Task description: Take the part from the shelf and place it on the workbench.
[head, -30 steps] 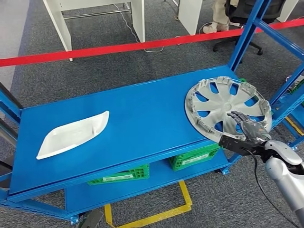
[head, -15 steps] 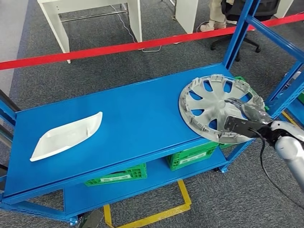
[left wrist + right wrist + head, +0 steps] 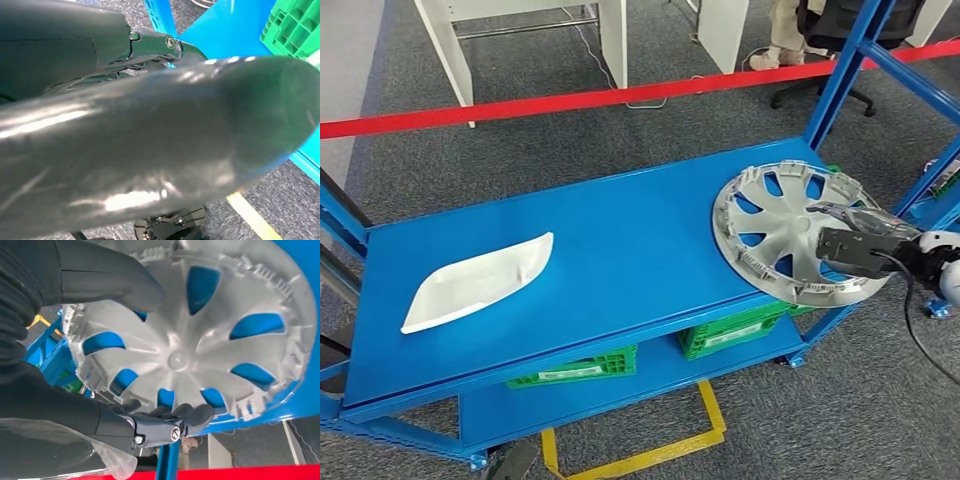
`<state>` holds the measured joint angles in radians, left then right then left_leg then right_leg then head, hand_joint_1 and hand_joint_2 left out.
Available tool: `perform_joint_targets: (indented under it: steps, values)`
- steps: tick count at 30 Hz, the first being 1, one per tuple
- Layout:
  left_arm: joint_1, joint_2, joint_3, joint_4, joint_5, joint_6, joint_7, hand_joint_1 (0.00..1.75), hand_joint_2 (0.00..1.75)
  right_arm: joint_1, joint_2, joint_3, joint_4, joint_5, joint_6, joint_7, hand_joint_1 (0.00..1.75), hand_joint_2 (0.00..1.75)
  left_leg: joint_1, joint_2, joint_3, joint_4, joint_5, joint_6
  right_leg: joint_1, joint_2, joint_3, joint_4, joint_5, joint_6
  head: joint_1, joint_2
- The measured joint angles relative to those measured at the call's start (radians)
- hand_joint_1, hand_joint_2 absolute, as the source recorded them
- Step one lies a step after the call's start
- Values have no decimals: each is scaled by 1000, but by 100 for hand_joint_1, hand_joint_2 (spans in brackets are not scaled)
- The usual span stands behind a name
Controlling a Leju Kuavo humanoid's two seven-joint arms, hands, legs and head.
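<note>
- Silver-grey hubcap [image 3: 788, 232] with blue showing through its slots
- Bright blue shelf [image 3: 622, 250]
- White curved part [image 3: 478, 282]
- Green crates [image 3: 731, 330]
- Red barrier tape [image 3: 546, 103]

Flat blue metal shelf deck [image 3: 622, 240] on a blue steel frame. On it lie a white elongated plastic panel [image 3: 477, 282] near the left end and a round silver plastic wheel cover [image 3: 780, 225] at the right end, its rim overhanging the front edge.

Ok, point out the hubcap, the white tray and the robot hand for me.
hubcap [image 3: 780, 215]: head view, on its centre hub.
white tray [image 3: 475, 283]: head view, on its flat middle.
right robot hand [image 3: 852, 240]: head view, on the hand's back, over the hubcap's rim.
</note>
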<state>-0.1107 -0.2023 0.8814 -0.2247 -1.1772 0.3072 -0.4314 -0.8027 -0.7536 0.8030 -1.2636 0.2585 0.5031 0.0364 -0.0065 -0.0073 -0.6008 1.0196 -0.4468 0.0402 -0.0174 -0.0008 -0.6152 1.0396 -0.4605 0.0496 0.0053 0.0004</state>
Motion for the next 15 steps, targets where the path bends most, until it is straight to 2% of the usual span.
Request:
perform_joint_targets:
  steps: [2, 4, 5, 6, 9, 10, 11, 12, 14, 15]
  values:
    - [0, 0, -1, 0, 0, 0, 0, 0, 0, -34, -15, 42, 0, -33, 26, 17, 0, 175, -4, 0, -4, 5, -1, -8, 3, 2, 18, -29, -2, -8, 0, 0]
    - [1, 1, -2, 0, 0, 1, 1, 0, 0, -61, -29, 84, 0, -59, 48, 32, 0, 175, -3, 0, -5, 10, -6, -14, 0, 3, 17, -29, -1, -19, 0, 0]
    - [0, 1, -3, 0, 0, 1, 1, 0, 0, -73, -34, 101, 0, -66, 54, 37, 0, 175, -3, 0, -10, 25, -18, -19, -2, 2, 18, -30, 0, -25, -2, 0]
    - [0, 1, -4, 0, 0, 2, 1, 0, 0, -86, -39, 116, -1, -73, 59, 41, 0, 175, -2, 1, -25, 60, -41, -26, -4, 2, 19, -31, 1, -29, -4, 0]
    - [1, 1, -8, 0, 1, 3, 2, 0, 0, -111, -50, 157, -1, -90, 66, 48, 0, 175, 3, 2, -108, 247, -128, -37, -3, 1, 20, -31, 0, -36, -7, 0]
    - [2, 1, -8, 0, 1, 3, 2, 0, 0, -114, -54, 169, -1, -97, 67, 50, 0, 175, 4, 2, -126, 285, -135, -37, -2, 1, 20, -30, 0, -37, -7, 0]
    - [2, 1, -8, 0, 1, 4, 3, 0, 0, -116, -58, 181, -1, -105, 68, 52, 0, 175, 3, 2, -128, 286, -123, -34, -1, 2, 21, -30, -1, -37, -7, 0]
    - [2, 0, -9, 0, 2, 4, 3, 0, 0, -118, -62, 191, -1, -112, 68, 53, 0, 175, 3, 2, -113, 251, -94, -30, 1, 2, 22, -30, -1, -37, -7, 0]
    - [1, 1, -10, 0, 2, 5, 3, 0, 0, -125, -71, 209, -4, -124, 69, 55, 0, 175, -1, 2, -53, 118, -24, -13, 5, 3, 25, -30, -3, -37, -7, 0]
    - [1, 2, -10, 0, 2, 6, 3, 0, 0, -128, -75, 217, -5, -129, 69, 55, 0, 175, -4, 2, -28, 61, -5, -5, 6, 3, 25, -30, -4, -35, -7, 0]
